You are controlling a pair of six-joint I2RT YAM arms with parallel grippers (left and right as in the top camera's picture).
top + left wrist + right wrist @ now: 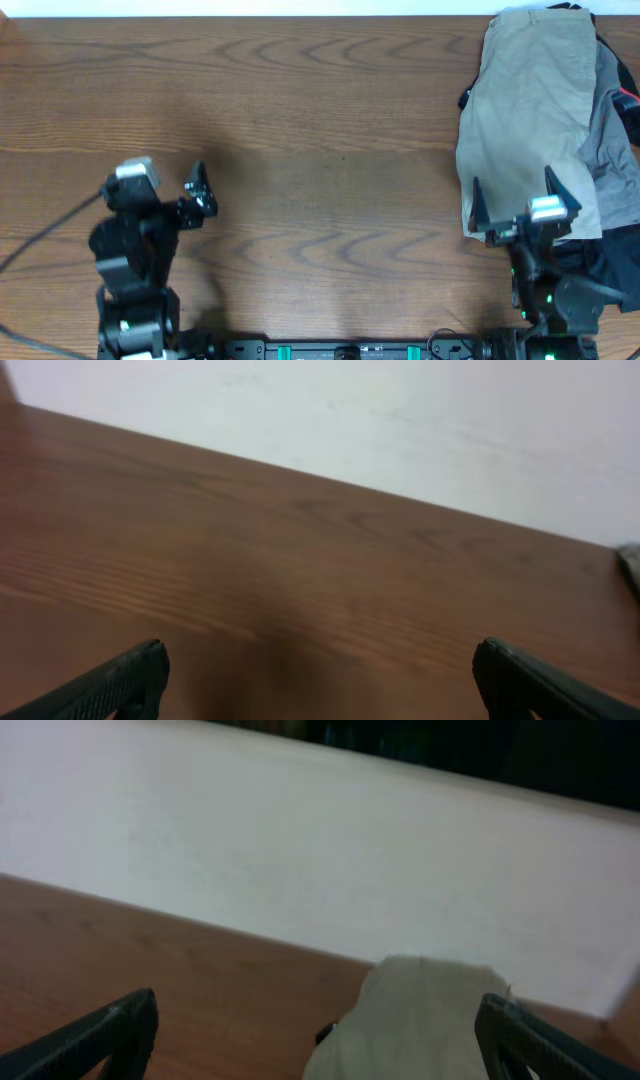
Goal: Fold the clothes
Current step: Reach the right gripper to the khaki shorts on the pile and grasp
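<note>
The khaki-beige shorts [527, 110] lie folded in a long bundle at the table's far right, on top of other garments. They show in the right wrist view [420, 1020] as a pale heap ahead. My right gripper [514, 195] is open, its two fingers [318, 1038] spread over the near end of the shorts, holding nothing. My left gripper [198, 190] is open and empty over bare wood at the left; its view [320, 680] shows only tabletop between the fingers.
A darker grey garment [615, 150] lies under the shorts at the right edge, with a black garment [600, 255] near the right arm's base. A small black item [465, 98] pokes out at the shorts' left side. The wooden table [320, 150] spans the view.
</note>
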